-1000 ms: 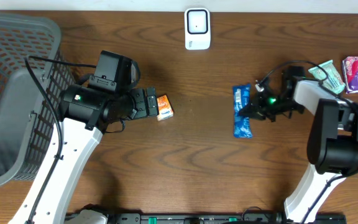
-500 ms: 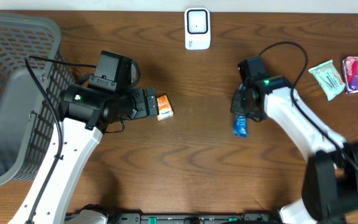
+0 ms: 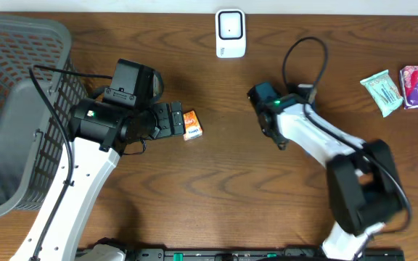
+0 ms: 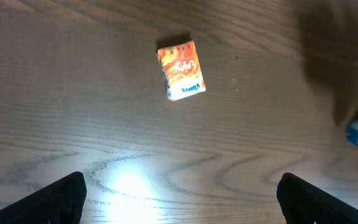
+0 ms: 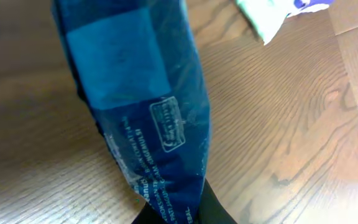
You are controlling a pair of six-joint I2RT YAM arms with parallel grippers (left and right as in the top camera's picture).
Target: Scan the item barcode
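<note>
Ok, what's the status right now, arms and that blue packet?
Left gripper open, near the orange box, not touching. Right gripper shut on the blue packet. White scanner beyond, nothing lying between.

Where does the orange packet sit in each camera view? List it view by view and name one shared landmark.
Overhead: orange packet left of centre, just beyond the left gripper.
Left wrist: orange packet in the upper middle, flat on the wood.
Right wrist: not in it; the blue packet fills part of the frame.
Shared landmark: the brown wood-grain table.
</note>
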